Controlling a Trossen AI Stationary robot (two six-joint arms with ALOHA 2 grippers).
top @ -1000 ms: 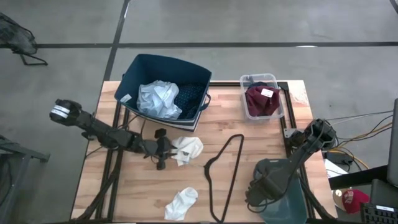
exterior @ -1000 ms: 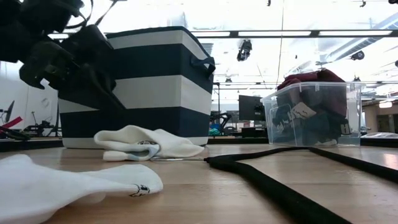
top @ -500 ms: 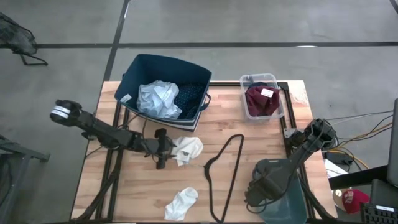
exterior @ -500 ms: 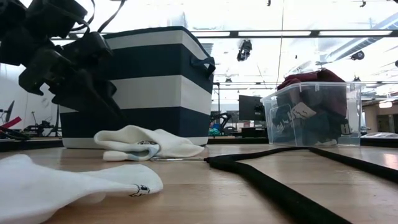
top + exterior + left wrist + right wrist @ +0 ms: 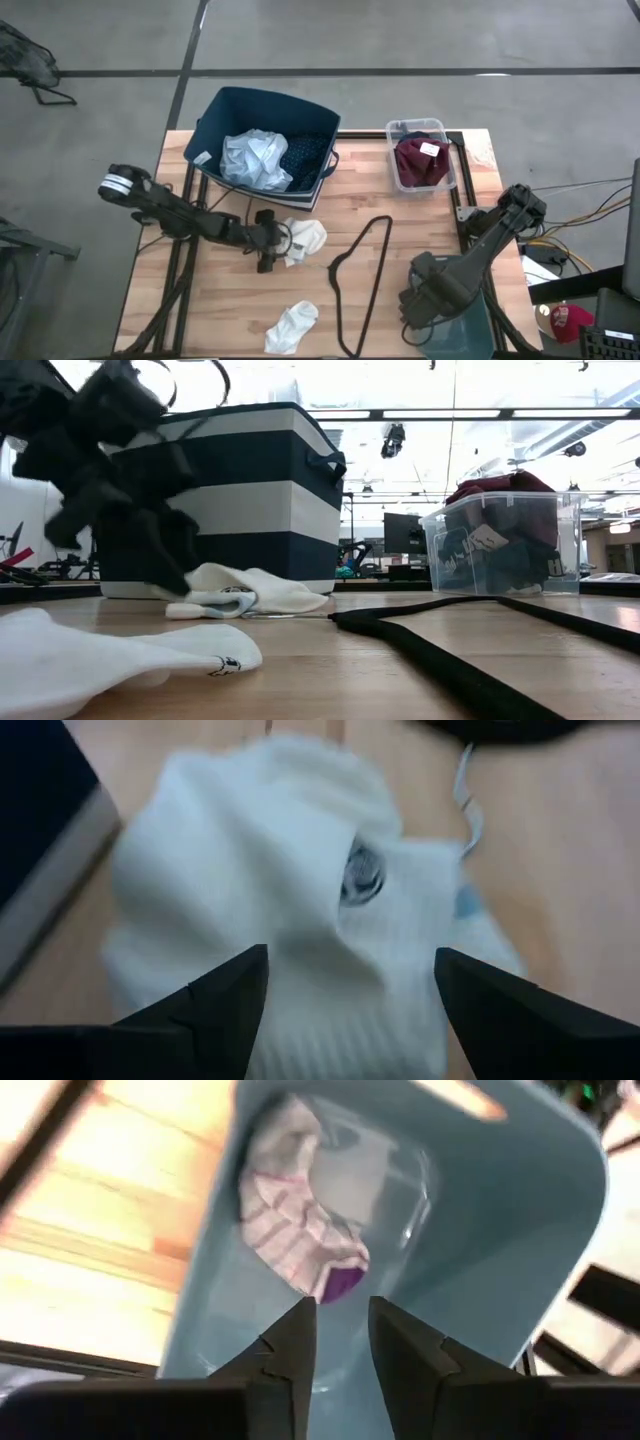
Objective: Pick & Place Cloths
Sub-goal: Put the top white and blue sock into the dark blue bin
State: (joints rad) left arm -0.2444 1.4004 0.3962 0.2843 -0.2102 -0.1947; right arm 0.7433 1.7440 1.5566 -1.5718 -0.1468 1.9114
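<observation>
The left claw [image 5: 268,246] sat low over the bench [image 5: 400,230], fingers spread wide and holding nothing, straddling the near edge of a white sock [image 5: 303,238]; this placement suited a closing pinch on the fabric. A second white sock [image 5: 293,325] lay near the front edge, apart from the first. Behind them, the navy bin [image 5: 230,105] held a pale blue shirt [image 5: 253,158] and a navy patterned piece [image 5: 303,155]. A black hanger [image 5: 365,275] lay centrally. The clear tub [image 5: 441,128] held a maroon piece [image 5: 420,165]. The right claw [image 5: 415,305] was closing as it moved over a blue-grey container [image 5: 520,1240], fingers slightly parted, empty.
</observation>
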